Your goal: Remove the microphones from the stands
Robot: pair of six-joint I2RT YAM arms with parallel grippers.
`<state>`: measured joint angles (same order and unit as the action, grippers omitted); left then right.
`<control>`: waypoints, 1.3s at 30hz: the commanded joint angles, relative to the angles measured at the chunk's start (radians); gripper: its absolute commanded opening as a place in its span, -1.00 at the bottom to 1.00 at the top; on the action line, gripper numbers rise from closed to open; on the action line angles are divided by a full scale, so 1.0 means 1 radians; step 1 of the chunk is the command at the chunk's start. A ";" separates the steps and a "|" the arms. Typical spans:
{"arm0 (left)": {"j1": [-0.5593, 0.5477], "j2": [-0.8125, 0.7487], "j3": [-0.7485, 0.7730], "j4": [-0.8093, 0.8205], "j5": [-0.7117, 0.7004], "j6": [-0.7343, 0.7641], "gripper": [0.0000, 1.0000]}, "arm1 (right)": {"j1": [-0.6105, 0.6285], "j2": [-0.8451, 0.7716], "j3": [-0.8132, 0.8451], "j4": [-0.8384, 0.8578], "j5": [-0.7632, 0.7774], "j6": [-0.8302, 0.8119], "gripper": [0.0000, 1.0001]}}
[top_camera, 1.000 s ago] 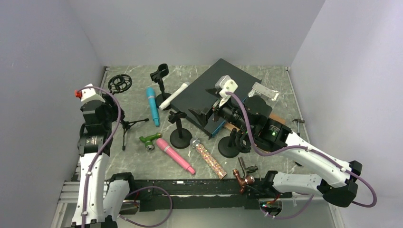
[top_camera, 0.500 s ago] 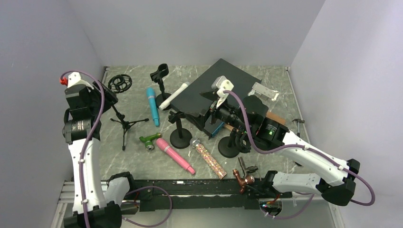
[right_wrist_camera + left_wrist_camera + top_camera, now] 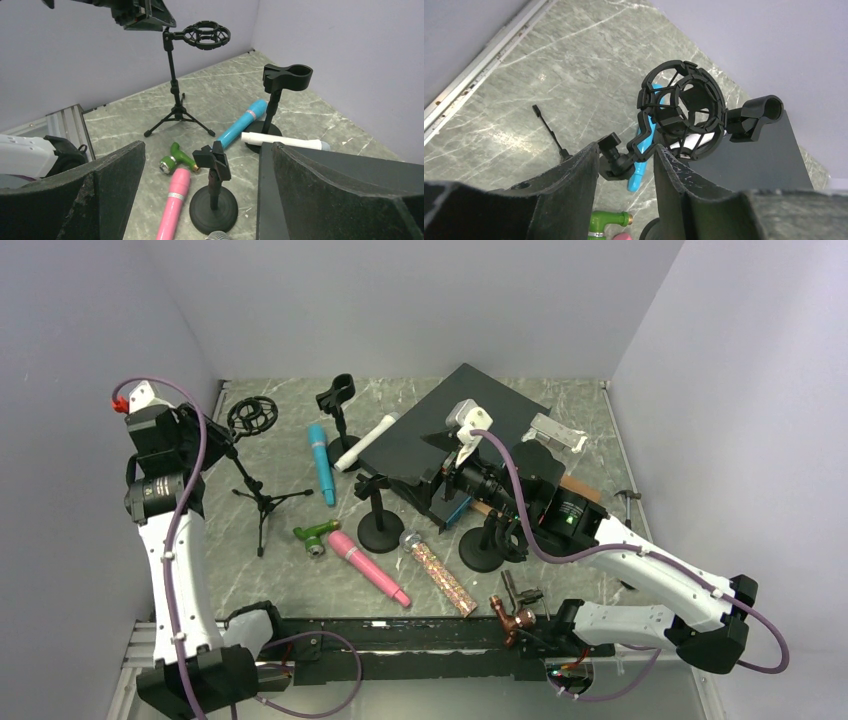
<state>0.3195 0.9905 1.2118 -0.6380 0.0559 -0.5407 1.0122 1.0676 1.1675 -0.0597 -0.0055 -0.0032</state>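
1. I am looking at a grey-green marbled table (image 3: 270, 580), closed in by pale lilac walls (image 3: 400, 300) on the left, far and right sides. A black panel (image 3: 450, 420) lies tilted at the far centre.
2. The tripod stand (image 3: 262, 502) is at the far left. It is black and thin-legged, with a straight pole topped by a round black shock mount (image 3: 643, 120). In the left wrist view I can see the table through the mount's ring.
3. Every microphone I can make out lies flat on the table:
   - The blue microphone (image 3: 321, 462) and the white microphone (image 3: 366, 443) are at the far centre.
   - The pink microphone (image 3: 368, 567) and glitter microphone (image 3: 440, 572) are nearer to me.
   - I cannot tell which one the task means.
4. The left gripper (image 3: 625, 150) is raised at the far left, at the top of the pole. Its fingers stand partly apart, and the mount's pivot joint shows in the gap between them. I cannot tell whether either finger touches the joint.
5. The right gripper (image 3: 208, 146) is at the centre, over the panel's near edge. Its jaws are spread wide and hold nothing. A small desk stand (image 3: 214, 195) is in line between them, lower down, and the tripod stand is well off to their far left.
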 commanded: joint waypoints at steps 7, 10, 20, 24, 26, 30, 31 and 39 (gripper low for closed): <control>0.007 -0.036 -0.187 0.067 0.052 -0.007 -0.19 | 0.000 -0.006 0.029 0.055 -0.002 -0.016 0.96; 0.007 -0.053 -0.263 0.058 0.021 0.003 -0.22 | 0.000 -0.001 0.029 0.055 -0.006 -0.011 0.96; 0.009 -0.103 -0.347 0.027 -0.018 0.032 -0.20 | 0.001 0.004 0.028 0.055 -0.016 -0.006 0.96; 0.009 -0.075 -0.328 0.027 0.000 0.009 -0.09 | 0.000 0.007 0.023 0.081 -0.017 -0.003 0.96; 0.008 -0.088 -0.315 0.032 -0.002 -0.008 0.07 | 0.001 0.011 0.033 0.070 -0.020 -0.003 0.96; 0.007 -0.090 -0.198 0.009 0.019 -0.026 0.12 | 0.000 0.006 0.072 -0.004 0.000 0.002 0.97; 0.007 -0.077 -0.147 -0.007 0.040 -0.027 0.12 | 0.001 0.004 0.085 -0.029 0.031 0.016 0.97; -0.199 -0.054 0.157 -0.095 0.037 0.061 0.12 | 0.000 -0.101 0.170 -0.388 0.518 0.186 1.00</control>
<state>0.2466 0.9588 1.2797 -0.6994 0.0902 -0.5346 1.0134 1.0595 1.2823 -0.2584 0.2386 0.0830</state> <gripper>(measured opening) 0.560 0.994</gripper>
